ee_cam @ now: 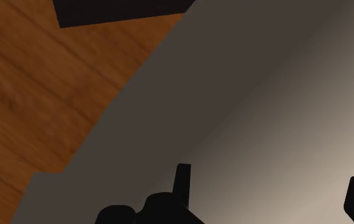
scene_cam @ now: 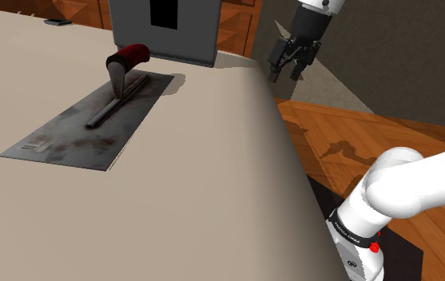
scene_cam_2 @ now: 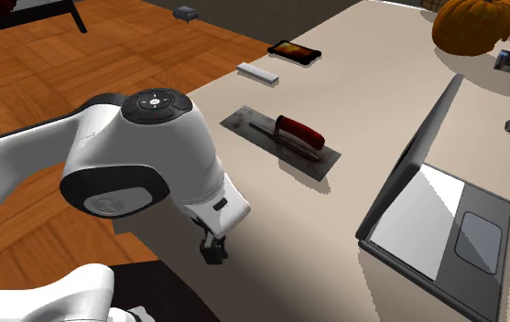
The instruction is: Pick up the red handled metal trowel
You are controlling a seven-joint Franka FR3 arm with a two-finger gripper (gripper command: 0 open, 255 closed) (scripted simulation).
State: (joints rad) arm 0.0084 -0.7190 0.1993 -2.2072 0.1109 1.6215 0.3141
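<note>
Beige tabletop (scene_cam: 172, 207) spreads across the shoulder view. The red-handled flat grey metal trowel (scene_cam: 77, 132) lies at upper left, while the black two-finger gripper (scene_cam: 288, 68) hangs at upper right, past the tabletop's edge over wooden floor (scene_cam: 356, 128). In the second exterior view the trowel sits at centre, an open grey laptop (scene_cam_2: 445, 210) at right, the gripper low centre. In the wrist view its fingers (ee_cam: 182, 181) stand wide apart, clasping nothing.

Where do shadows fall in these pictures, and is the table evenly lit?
Shoulder view: a shadow lies on the wooden floor beside the table. Second exterior view: the trowel has a dark shadow along one edge. Wrist view: the table shades from dark to pale toward the open gripper.
</note>
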